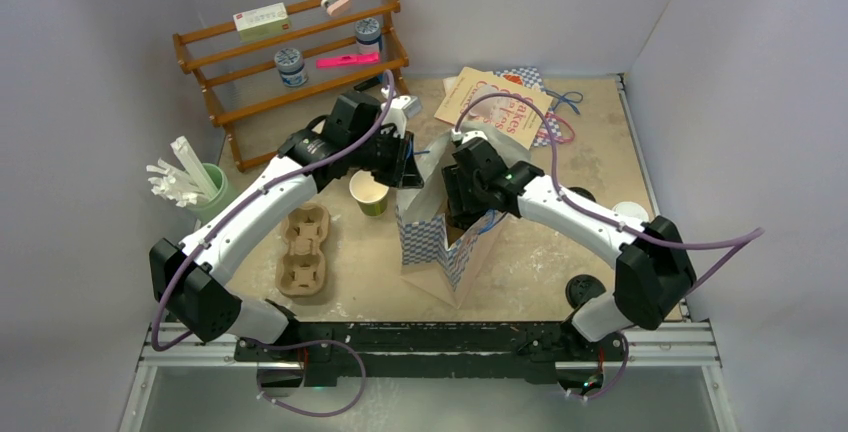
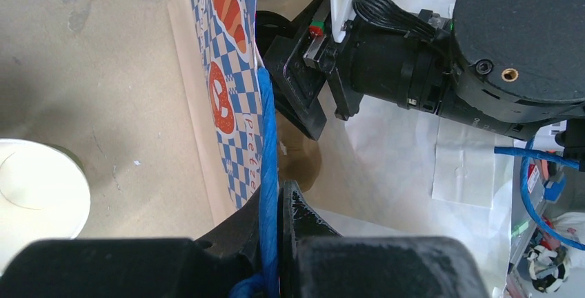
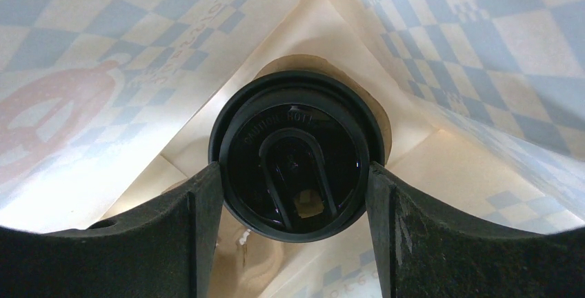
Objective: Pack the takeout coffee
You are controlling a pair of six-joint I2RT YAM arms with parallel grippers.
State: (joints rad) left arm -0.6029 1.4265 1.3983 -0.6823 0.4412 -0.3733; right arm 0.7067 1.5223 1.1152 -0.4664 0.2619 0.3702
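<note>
Black lid (image 3: 296,153): round, glossy plastic, inside checked paper bag (image 3: 103,56).
Right gripper (image 3: 295,182): fingers clamp lid.
Left gripper (image 2: 270,232): fingers pinch blue cord (image 2: 268,132).

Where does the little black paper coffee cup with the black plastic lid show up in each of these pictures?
Top external: not visible; the right hand reaches into the blue-checked paper bag that hides it.
Left wrist: top centre, partly visible inside that bag.
Right wrist: centre, the black lidded cup between the hand's fingers.
Shared landmark: the bag's checked paper.
</note>
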